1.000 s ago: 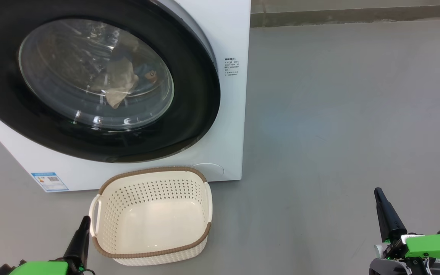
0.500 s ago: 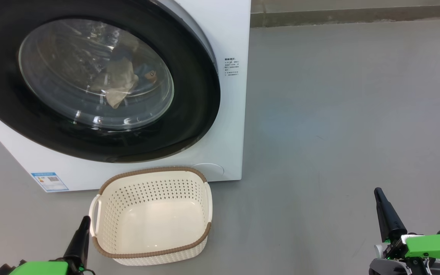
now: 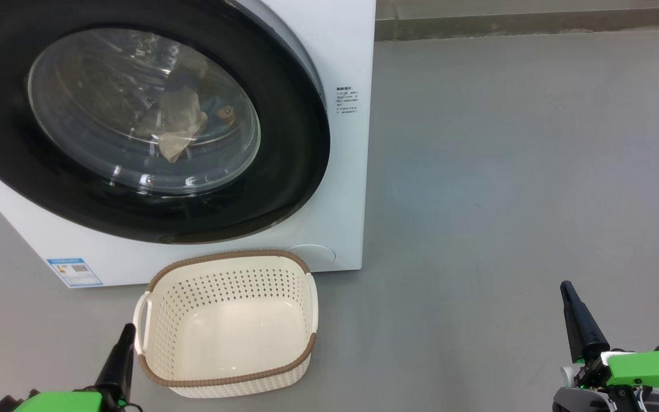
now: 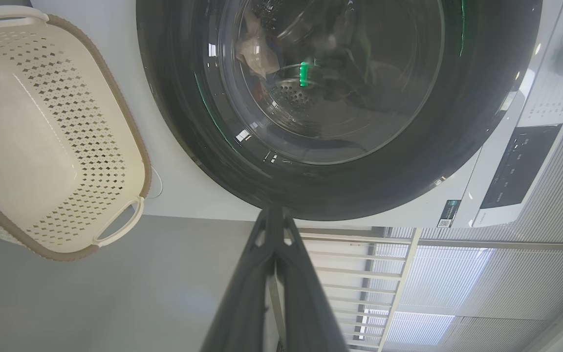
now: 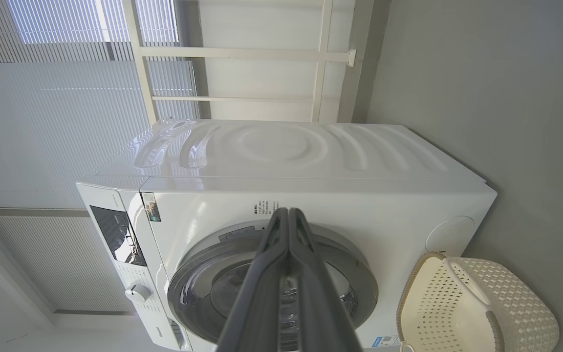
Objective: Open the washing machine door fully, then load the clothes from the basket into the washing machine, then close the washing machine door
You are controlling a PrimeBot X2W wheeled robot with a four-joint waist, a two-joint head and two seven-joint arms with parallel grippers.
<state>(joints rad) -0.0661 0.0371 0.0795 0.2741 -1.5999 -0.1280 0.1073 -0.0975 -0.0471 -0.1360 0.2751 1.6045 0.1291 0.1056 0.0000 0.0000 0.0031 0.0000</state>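
At lower left of the head view, the left gripper (image 3: pixel 128 332) has its jaws pressed together and holds nothing. Its tip sits just beside the basket's left handle, without clear contact. Above it stands the washer (image 3: pixel 346 57), a blue label (image 3: pixel 75 272) at its lower corner. The door (image 3: pixel 301 149) is shut against the washer's front. Behind the door's glass the clothes (image 3: pixel 178 123) lie in the drum, well apart from both grippers. The basket (image 3: pixel 226 254) sits on the floor (image 3: pixel 507 171) just before the washer, its bare bottom showing. At lower right, the right gripper (image 3: pixel 567 289) also has its jaws pressed together with nothing between them. It is over bare floor, well apart from basket and door.
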